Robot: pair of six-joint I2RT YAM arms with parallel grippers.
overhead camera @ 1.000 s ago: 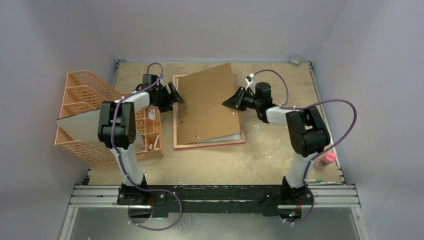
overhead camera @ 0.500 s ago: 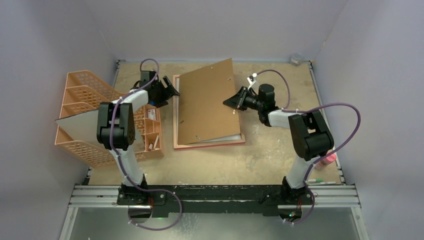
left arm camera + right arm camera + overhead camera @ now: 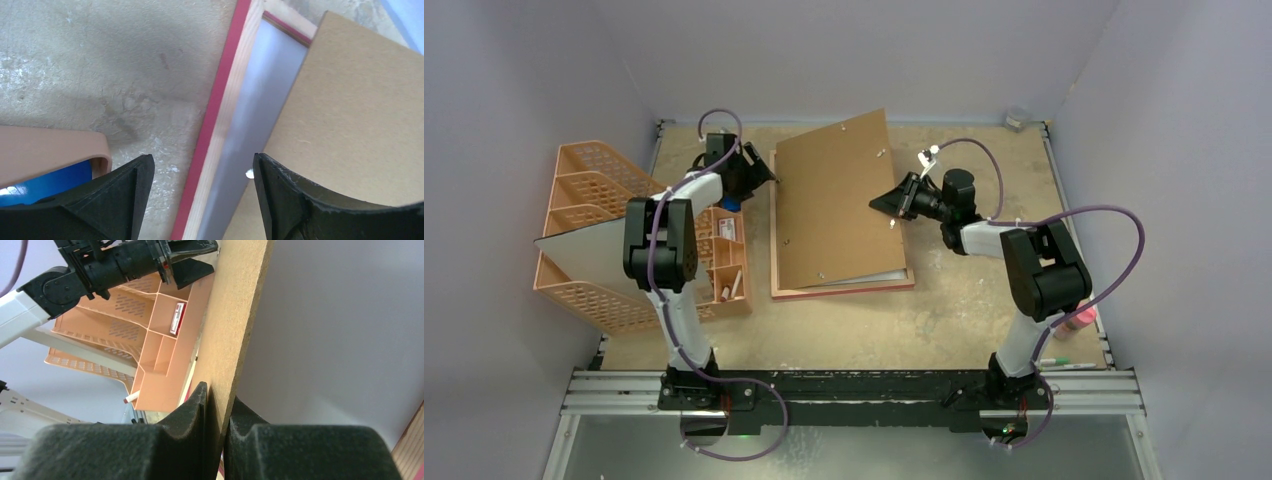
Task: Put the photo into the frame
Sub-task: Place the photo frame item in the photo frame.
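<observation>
Photo (image 3: pixel 574 252) lies white back up across the orange organiser (image 3: pixel 589 180), well to the left of the frame (image 3: pixel 844 290) and apart from both grippers; its printed side is out of sight. The frame lies flat on the table (image 3: pixel 964 300), pale wood side up with a pink-red outer edge, and a grey sheet shows just inside its left rail. Over the frame a brown backing board (image 3: pixel 834 200) leans at a tilt, its near edge down by the frame's near rail and its far edge raised past the frame's far rail. The right gripper (image 3: pixel 886 203), on the right of the frame, pinches the board's right edge, its fingers (image 3: pixel 192 405) pressed against both faces. The left gripper (image 3: pixel 762 172) hovers over the frame's far-left corner, between organiser and frame. Its fingers (image 3: pixel 125 190) are spread wide with nothing held, and the frame's left rail runs beneath the gap. The photo sits left of this gripper, on the organiser side.
</observation>
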